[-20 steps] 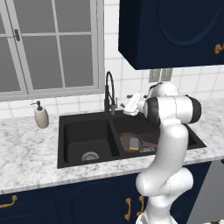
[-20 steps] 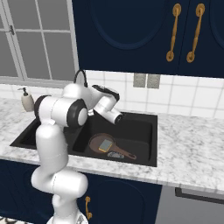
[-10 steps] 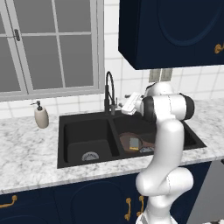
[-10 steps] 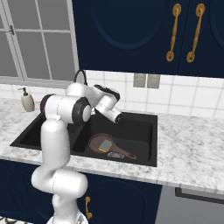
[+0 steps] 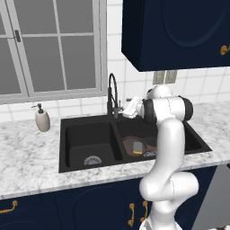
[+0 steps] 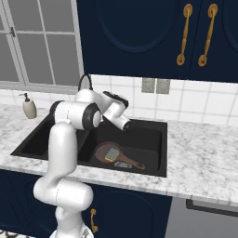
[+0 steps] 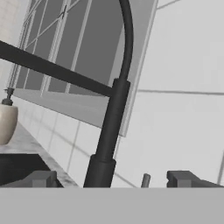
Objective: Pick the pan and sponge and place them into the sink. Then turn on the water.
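The dark brown pan [image 5: 131, 143] lies in the right basin of the black sink [image 5: 90, 134], with the sponge [image 5: 137, 147] resting in it. From the right side, the pan [image 6: 103, 149] holds the sponge [image 6: 111, 154] and its handle points right. My gripper [image 5: 126, 109] hovers above the divider, just right of the black faucet [image 5: 111, 95]. In the hand view the gripper [image 7: 113, 178] is open wide, and the faucet [image 7: 113, 122] stem stands between its fingertips [image 7: 42, 178]. A small grey lever [image 7: 145, 179] sits beside the stem. No water is in view.
A beige soap dispenser [image 5: 42, 119] stands on the marble counter [image 5: 27, 152] left of the sink [image 6: 148, 135]. A window [image 5: 54, 45] fills the wall behind the faucet, and dark blue cabinets [image 5: 179, 31] hang above on the right.
My hand has edged a little left, closer to the faucet. The jaws have stayed open. Pan and sponge lie still in the basin.
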Robot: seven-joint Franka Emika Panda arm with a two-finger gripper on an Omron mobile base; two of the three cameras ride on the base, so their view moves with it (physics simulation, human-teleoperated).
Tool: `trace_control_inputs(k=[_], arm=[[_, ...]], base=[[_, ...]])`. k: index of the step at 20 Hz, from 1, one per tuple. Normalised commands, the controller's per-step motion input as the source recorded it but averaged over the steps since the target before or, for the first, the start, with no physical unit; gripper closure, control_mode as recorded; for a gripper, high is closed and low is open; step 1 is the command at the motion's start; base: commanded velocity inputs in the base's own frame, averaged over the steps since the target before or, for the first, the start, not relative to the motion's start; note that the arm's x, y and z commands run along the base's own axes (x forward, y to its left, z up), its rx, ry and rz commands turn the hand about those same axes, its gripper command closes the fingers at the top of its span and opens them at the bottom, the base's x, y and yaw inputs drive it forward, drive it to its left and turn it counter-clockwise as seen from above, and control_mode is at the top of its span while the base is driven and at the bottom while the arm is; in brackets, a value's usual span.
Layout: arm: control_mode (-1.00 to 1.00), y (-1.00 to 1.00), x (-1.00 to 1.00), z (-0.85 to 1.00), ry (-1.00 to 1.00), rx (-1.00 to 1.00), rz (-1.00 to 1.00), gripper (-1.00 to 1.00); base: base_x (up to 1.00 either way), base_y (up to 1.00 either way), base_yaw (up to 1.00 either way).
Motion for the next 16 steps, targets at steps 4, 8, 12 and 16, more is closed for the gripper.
trace_control_inputs(k=[4, 8, 12, 16], arm=[[-1.00, 0.03, 0.31, -0.01, 0.00, 0.00, 0.00, -1.00], [-1.00, 0.06, 0.30, -0.07, 0.00, 0.00, 0.00, -1.00], [-1.00, 0.08, 0.25, -0.20, 0.02, 0.00, 0.00, -1.00], [-1.00, 0.04, 0.25, -0.33, 0.03, 0.00, 0.00, -1.00]], base=[[0.00, 0.00, 0.00], [0.00, 0.00, 0.00], [0.00, 0.00, 0.00], [0.00, 0.00, 0.00]])
